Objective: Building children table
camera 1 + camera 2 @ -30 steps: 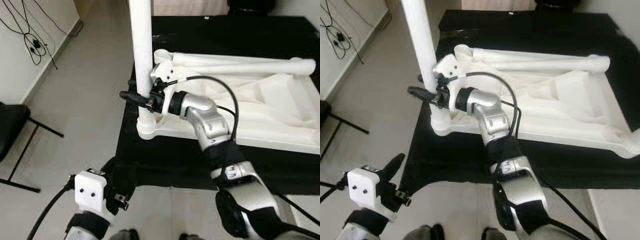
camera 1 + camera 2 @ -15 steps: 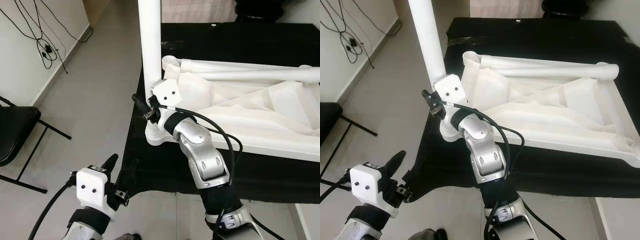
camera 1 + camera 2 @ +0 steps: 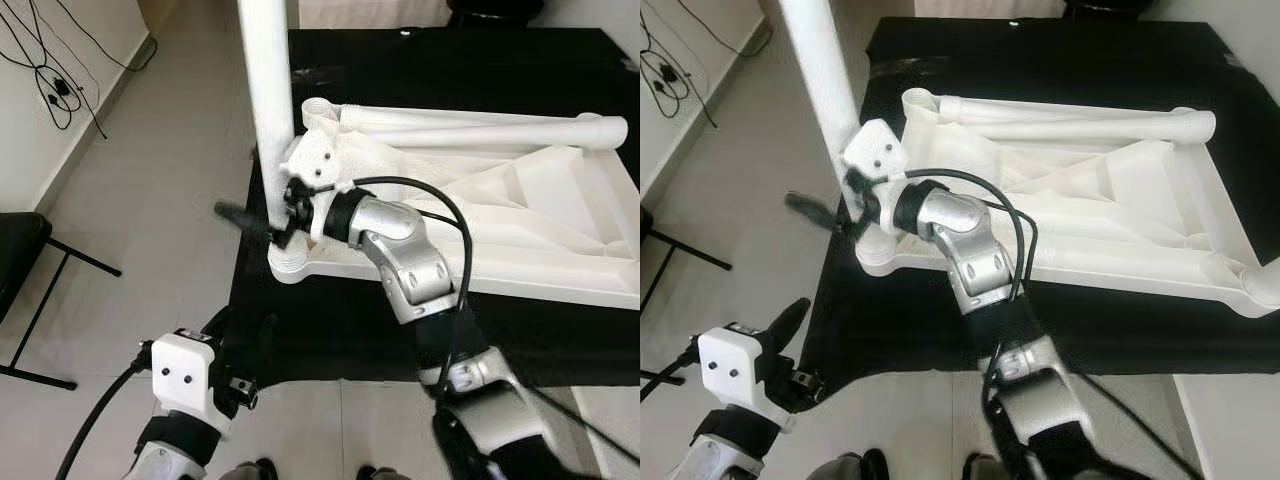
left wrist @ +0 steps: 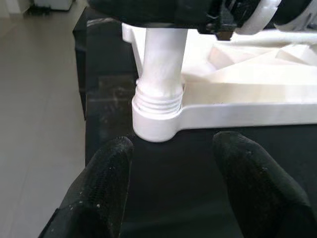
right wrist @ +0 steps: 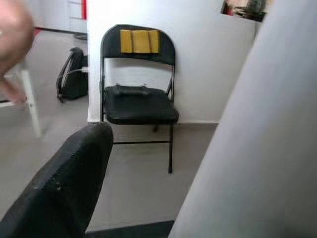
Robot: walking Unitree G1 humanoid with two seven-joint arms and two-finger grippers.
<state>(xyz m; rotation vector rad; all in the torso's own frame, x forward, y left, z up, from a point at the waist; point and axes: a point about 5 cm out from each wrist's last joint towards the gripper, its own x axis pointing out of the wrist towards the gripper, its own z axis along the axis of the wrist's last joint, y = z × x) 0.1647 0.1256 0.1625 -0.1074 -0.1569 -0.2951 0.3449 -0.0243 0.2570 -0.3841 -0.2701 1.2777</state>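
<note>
A folding chair [image 3: 20, 260] stood on the floor well left of the black mat [image 3: 330, 320]. The left gripper [image 4: 171, 186] hovered with fingers spread, empty, near the mat's front-left edge. On the mat lay the white tabletop [image 3: 520, 220], underside up, an upright leg [image 3: 266, 90] seated in its near-left corner socket [image 4: 153, 121]. The right gripper [image 3: 262, 222] reached across the tabletop to that leg; whether it was clamped on it could not be told.

A plain room in a home, used as a work spot: pale tiled floor [image 3: 160, 200], white wall with loose black cables [image 3: 55, 75] at 10 o'clock, 1 black folding chair [image 5: 138, 99], a dark bag [image 5: 72, 77] beside it.
</note>
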